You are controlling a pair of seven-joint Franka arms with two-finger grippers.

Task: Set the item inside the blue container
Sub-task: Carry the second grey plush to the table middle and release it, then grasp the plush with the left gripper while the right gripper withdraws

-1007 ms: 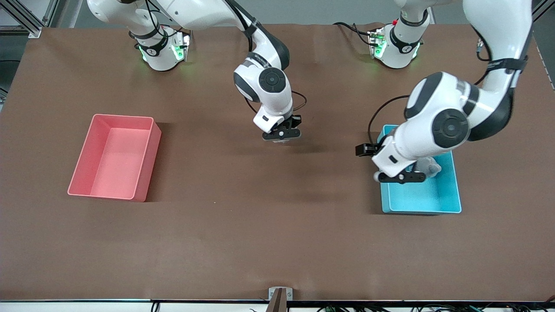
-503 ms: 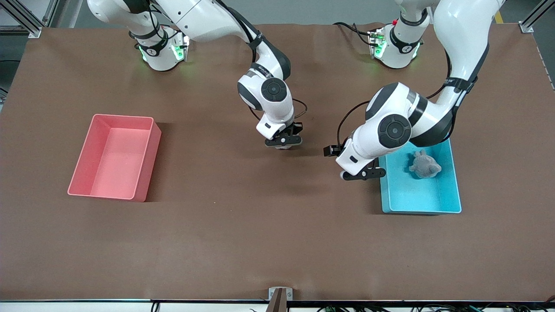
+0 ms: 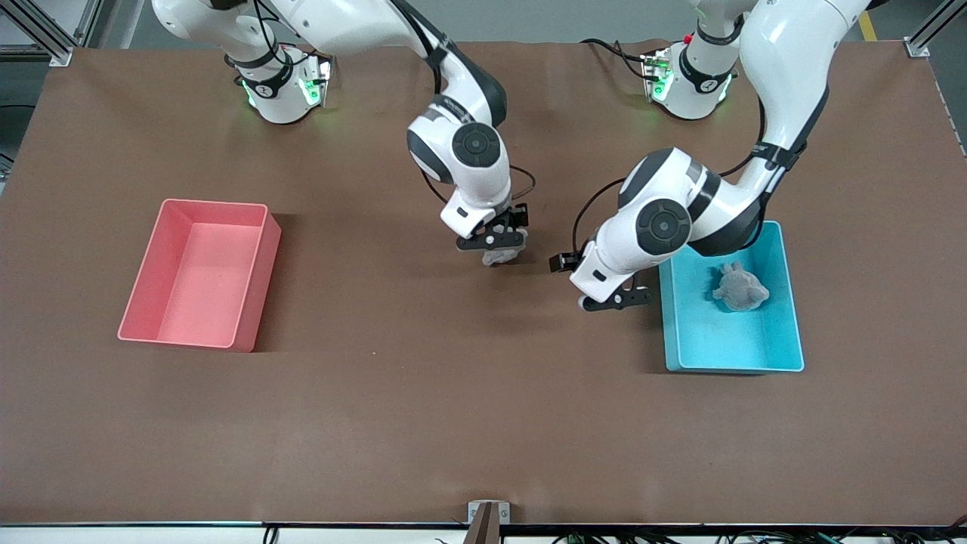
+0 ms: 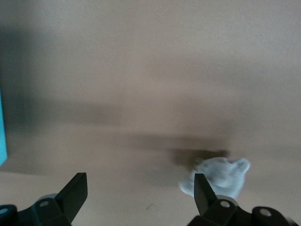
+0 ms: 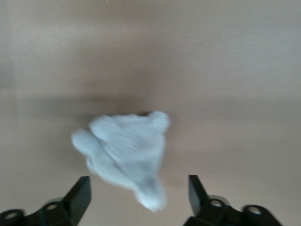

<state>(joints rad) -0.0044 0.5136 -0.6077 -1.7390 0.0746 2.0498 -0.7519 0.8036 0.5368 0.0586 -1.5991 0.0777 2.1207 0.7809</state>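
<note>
The blue container [image 3: 786, 302] stands toward the left arm's end of the table, and a grey lumpy item [image 3: 740, 289] lies inside it. My left gripper [image 3: 613, 301] hangs open and empty over bare table beside the container, on its middle-of-table side. In the left wrist view the left gripper [image 4: 139, 195] frames mostly table; the container's edge [image 4: 2, 136] shows at the border. A second pale grey item [image 3: 502, 255] lies on the table near the middle. My right gripper [image 3: 491, 242] hovers open over that item [image 5: 127, 155], its fingers [image 5: 80, 195] apart on either side. The same item [image 4: 223, 175] shows in the left wrist view.
A pink bin [image 3: 257, 279] of the same shape stands toward the right arm's end of the table, nothing in it. Brown table [image 3: 453, 408] stretches between the bins and down to the front edge.
My left gripper has moved out from over the blue container toward the middle of the table, uncovering the grey item inside. The right gripper has barely shifted; the pale item under it shows more.
</note>
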